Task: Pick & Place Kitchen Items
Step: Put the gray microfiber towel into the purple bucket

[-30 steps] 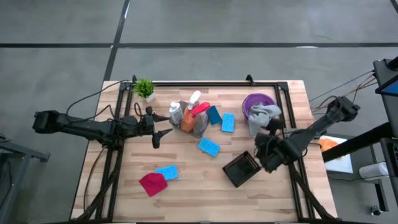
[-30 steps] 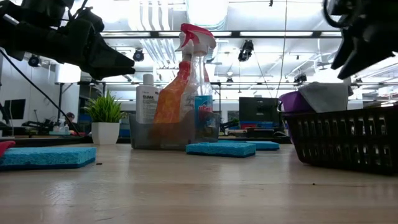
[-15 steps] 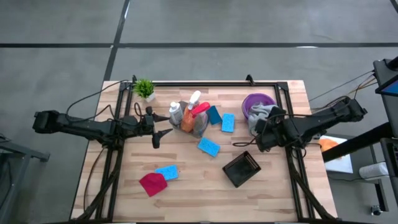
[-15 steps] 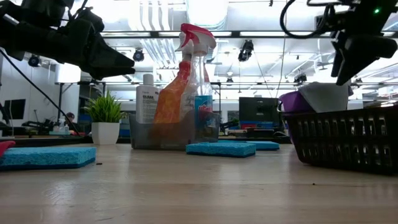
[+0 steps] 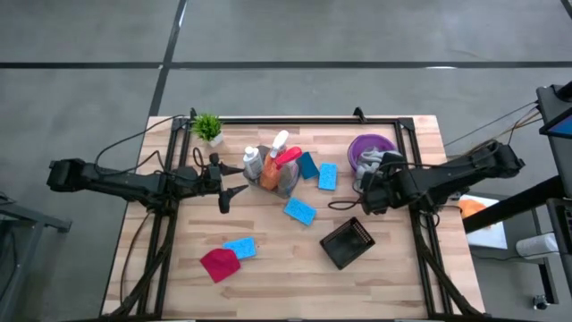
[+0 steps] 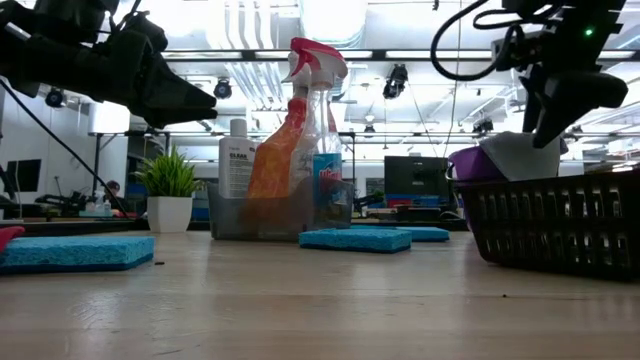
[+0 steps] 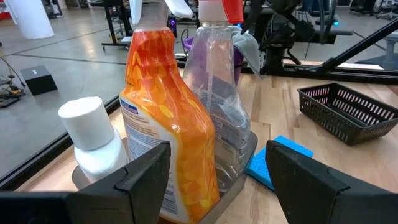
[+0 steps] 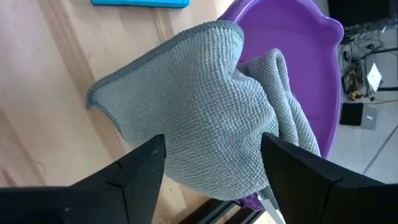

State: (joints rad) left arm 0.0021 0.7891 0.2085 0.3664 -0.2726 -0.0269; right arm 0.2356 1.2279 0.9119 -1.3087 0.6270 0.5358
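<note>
A grey cloth point(image 8: 205, 106) lies draped over the rim of a purple bowl point(image 8: 311, 56) at the far right of the table, with its lower corner on the wood. My right gripper point(image 8: 212, 140) hangs open just above it, tilted down, one finger on either side of the cloth's hump, touching nothing. My left gripper point(image 5: 234, 192) stands open and level at the left. It faces a grey tray point(image 7: 245, 155) that holds an orange bottle point(image 7: 165, 112), a clear spray bottle point(image 7: 217, 81) and a white bottle point(image 7: 93, 137).
A black mesh basket point(image 5: 347, 241) sits on the near side of the right gripper. Blue sponges point(image 5: 300, 211) lie scattered mid-table, one point(image 5: 239, 248) beside a magenta cloth point(image 5: 219, 265) at the near left. A small potted plant point(image 5: 207, 127) stands at the far left corner.
My right gripper has swung from above the black basket toward the table's far edge and a little left. It turned as it went and now hangs over the grey cloth on the purple bowl. Its fingers stay open. No object has moved.
</note>
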